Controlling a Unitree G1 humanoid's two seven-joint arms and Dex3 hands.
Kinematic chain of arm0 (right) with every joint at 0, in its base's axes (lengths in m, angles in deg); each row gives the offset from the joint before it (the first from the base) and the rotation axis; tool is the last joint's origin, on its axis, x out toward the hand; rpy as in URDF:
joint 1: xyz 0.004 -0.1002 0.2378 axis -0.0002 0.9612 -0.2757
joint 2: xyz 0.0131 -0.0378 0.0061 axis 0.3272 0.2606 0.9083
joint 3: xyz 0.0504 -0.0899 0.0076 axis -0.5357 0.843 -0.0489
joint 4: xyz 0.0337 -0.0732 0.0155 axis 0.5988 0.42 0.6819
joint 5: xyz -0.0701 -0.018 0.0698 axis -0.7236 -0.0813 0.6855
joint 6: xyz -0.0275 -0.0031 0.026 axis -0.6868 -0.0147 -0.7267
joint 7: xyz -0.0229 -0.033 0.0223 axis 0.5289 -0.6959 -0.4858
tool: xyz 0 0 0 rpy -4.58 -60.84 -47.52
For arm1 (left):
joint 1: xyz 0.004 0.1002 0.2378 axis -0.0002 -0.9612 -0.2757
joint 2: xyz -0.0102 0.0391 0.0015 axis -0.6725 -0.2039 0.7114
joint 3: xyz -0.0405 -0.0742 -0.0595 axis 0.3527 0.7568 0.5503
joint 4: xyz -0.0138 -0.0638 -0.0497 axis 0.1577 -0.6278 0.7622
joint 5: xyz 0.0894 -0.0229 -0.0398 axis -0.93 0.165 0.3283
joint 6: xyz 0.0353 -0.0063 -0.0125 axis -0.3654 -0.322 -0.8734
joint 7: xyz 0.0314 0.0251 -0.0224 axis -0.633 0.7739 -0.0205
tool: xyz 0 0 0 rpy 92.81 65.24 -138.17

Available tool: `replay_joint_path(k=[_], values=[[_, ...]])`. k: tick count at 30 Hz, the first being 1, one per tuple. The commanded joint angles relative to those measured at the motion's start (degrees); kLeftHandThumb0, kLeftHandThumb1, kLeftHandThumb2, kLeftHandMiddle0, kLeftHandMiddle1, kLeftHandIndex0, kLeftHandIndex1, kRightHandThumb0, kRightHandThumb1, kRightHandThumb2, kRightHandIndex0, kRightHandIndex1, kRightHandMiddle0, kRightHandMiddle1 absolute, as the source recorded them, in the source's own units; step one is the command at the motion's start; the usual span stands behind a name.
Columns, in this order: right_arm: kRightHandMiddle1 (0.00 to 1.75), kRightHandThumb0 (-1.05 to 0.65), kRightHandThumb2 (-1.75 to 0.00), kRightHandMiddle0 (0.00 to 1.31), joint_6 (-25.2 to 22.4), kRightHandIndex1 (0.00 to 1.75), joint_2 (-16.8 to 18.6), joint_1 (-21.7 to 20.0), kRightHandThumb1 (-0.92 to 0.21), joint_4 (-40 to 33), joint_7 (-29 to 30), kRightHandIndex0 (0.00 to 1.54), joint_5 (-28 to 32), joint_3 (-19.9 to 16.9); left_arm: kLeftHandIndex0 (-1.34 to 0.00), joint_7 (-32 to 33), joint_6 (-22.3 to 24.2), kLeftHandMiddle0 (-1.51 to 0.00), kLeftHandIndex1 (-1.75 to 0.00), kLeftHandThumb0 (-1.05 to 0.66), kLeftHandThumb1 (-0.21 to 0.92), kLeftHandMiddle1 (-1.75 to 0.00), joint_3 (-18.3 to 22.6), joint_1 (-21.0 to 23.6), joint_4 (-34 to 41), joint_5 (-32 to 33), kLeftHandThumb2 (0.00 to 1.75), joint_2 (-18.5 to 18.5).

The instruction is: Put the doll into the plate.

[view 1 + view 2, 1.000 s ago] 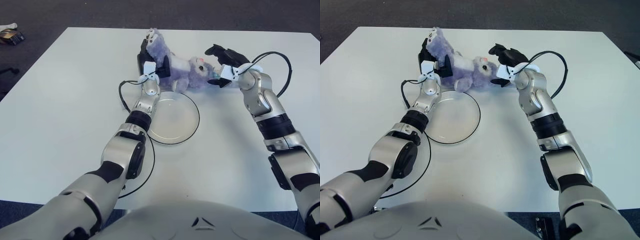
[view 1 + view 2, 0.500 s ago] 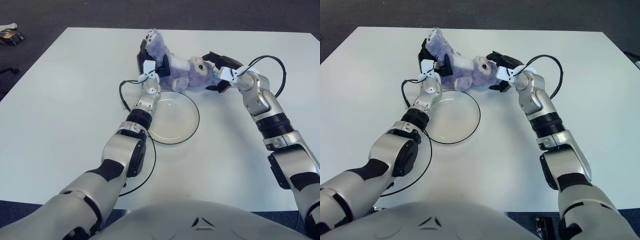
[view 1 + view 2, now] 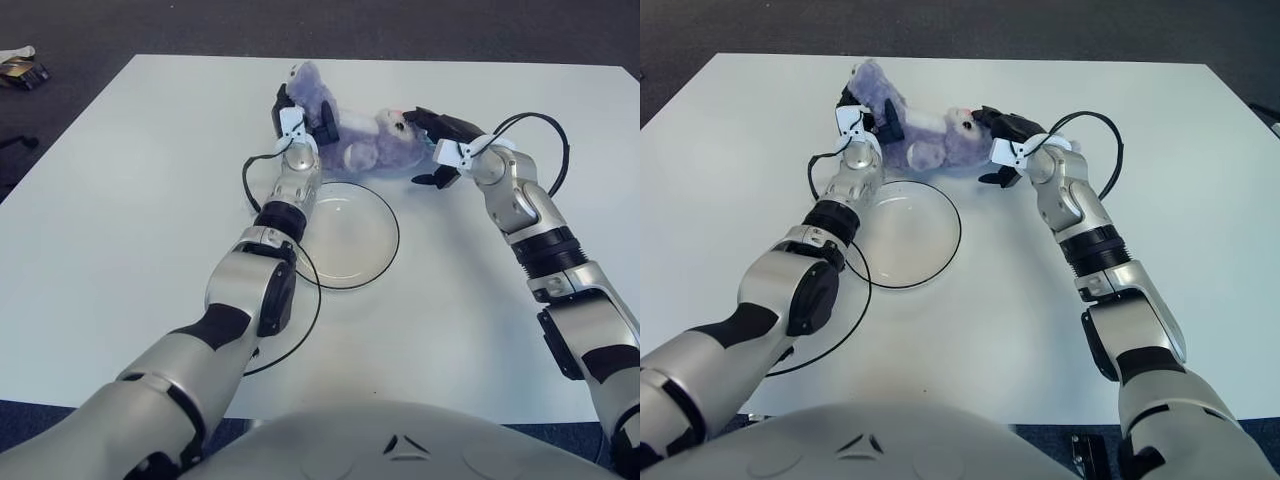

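The left hand [image 3: 300, 118] is gripping the purple doll [image 3: 365, 142] just beyond the plate [image 3: 385, 250].

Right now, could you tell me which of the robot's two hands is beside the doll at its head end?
The right hand: it is open beside the doll's pink-nosed head, while the left hand holds the opposite, body end.

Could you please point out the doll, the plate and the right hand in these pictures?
doll [image 3: 362, 150], left eye view, on its purple body.
plate [image 3: 392, 215], left eye view, on its dark right rim.
right hand [image 3: 432, 150], left eye view, between its fingertips by the doll's head.
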Motion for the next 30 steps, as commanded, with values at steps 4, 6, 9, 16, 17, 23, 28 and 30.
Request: replay_joint_path(k=[4, 6, 9, 16, 17, 23, 28, 30], values=[[0.22, -0.66, -0.85, 0.0, 1.56, 0.0, -0.27, 3.18, -0.31, -2.61, 3.18, 0.0, -1.35, 0.16, -0.59, -1.37, 3.37, -0.83, -1.75, 0.0, 0.06, -1.63, 1.83, 3.45, -2.68, 2.62, 1.58, 2.43], [0.23, -0.67, -0.86, 0.0, 2.34, 0.0, -0.33, 3.37, -0.32, -2.44, 4.15, 0.0, -1.81, 0.39, -0.6, -1.71, 4.1, -0.83, -1.75, 0.0, 0.05, -1.63, 2.26, 3.98, -3.17, 3.2, 1.58, 2.3], [0.21, -0.7, -0.83, 0.0, 2.76, 0.0, -0.39, 3.96, -0.35, -2.58, 6.02, 0.0, -3.8, 1.33, -0.6, -2.26, 5.05, -0.83, -1.75, 0.0, 0.05, -1.64, 2.88, 4.76, -3.88, 3.97, 1.59, 2.16], [0.11, -0.7, -0.81, 0.0, 0.03, 0.0, 0.5, 4.81, -0.38, -3.24, 9.58, 0.01, -9.14, 3.12, -0.6, -2.94, 5.98, -0.84, -1.75, 0.0, 0.05, -1.62, 3.79, 5.6, -4.52, 5.07, 1.59, 2.21], [0.11, -0.69, -0.81, 0.0, -0.83, 0.0, 0.88, 4.95, -0.38, -3.06, 10.91, 0.01, -10.61, 3.62, -0.6, -3.18, 6.13, -0.84, -1.75, 0.0, 0.05, -1.62, 4.03, 5.74, -4.62, 5.4, 1.59, 2.28], [0.09, -0.66, -0.82, 0.0, -2.41, 0.0, 2.38, 5.24, -0.37, -1.17, 15.87, 0.0, -14.19, 4.87, -0.59, -3.77, 6.6, -0.85, -1.75, 0.0, 0.05, -1.61, 4.49, 6.08, -4.85, 6.19, 1.58, 2.42], [0.05, -0.64, -0.83, 0.0, -2.45, 0.0, 3.55, 5.35, -0.36, 0.78, 20.5, 0.0, -15.31, 4.84, -0.59, -4.31, 6.98, -0.86, -1.75, 0.0, 0.06, -1.58, 4.68, 6.16, -4.72, 6.8, 1.56, 2.64], [0.03, -0.63, -0.84, 0.0, -2.16, 0.0, 4.13, 5.33, -0.36, 1.96, 22.41, 0.0, -15.41, 4.81, -0.59, -4.66, 6.98, -0.86, -1.75, 0.0, 0.06, -1.57, 4.91, 6.17, -4.69, 7.15, 1.56, 2.74]])
